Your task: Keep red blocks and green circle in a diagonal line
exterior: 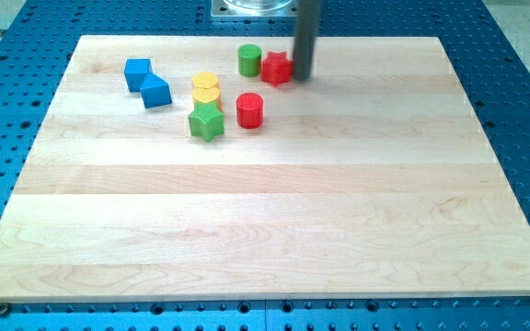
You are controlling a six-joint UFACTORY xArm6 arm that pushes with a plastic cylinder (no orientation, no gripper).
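The green circle (pixel 249 60) stands in the upper middle of the frame, near the top edge of the desk (pixel 274 230), and just to its right sits the red star-shaped block (pixel 277 68), touching it or very nearly so. The second red block, a red cylinder (pixel 249 110), stands below them, almost straight under the green circle and clearly apart from both. My tip (pixel 302 76) rests against the right side of the red star, so close that the rod hides part of that block's edge; the end effector is a plain rod with no jaws, so it holds nothing and can only push. As I judge it, the task is partly done: the three pieces are gathered close, but they form a bent corner and not a straight slant, since the green circle and the red star lie nearly level with each other while the red cylinder hangs below the circle. What is left is to shift one piece, most likely the star or the circle, until all three fall on one sloping line. To the left of the red cylinder stands the green star (pixel 206 121), and above that are two yellow blocks (pixel 205 89), one tight behind the other; these crowd the lower-left end of any such line. Two blue blocks (pixel 147 81) lie farther toward the upper left, out of the way.
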